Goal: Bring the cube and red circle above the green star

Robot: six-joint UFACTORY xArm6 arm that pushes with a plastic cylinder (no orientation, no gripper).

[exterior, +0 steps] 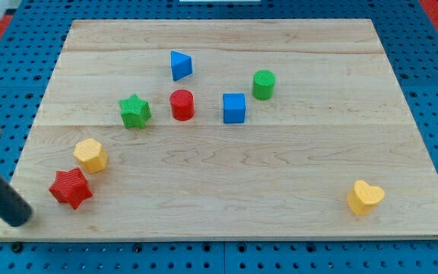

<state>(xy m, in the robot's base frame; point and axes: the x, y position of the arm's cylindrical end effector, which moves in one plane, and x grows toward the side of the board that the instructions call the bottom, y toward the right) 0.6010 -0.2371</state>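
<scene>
The green star (134, 111) lies left of the board's middle. The red circle (182, 104) stands just to its right, a small gap apart. The blue cube (234, 108) sits further right of the red circle. My tip (20, 218) is at the board's bottom left corner, left of the red star (71, 188) and far from the cube, the circle and the green star. The rod rises from it toward the view's left edge.
A blue triangle (180, 65) lies above the red circle. A green cylinder (263, 84) is up and right of the cube. A yellow hexagon (90, 155) sits above the red star. A yellow heart (365, 197) lies at bottom right. The wooden board (219, 198) rests on blue pegboard.
</scene>
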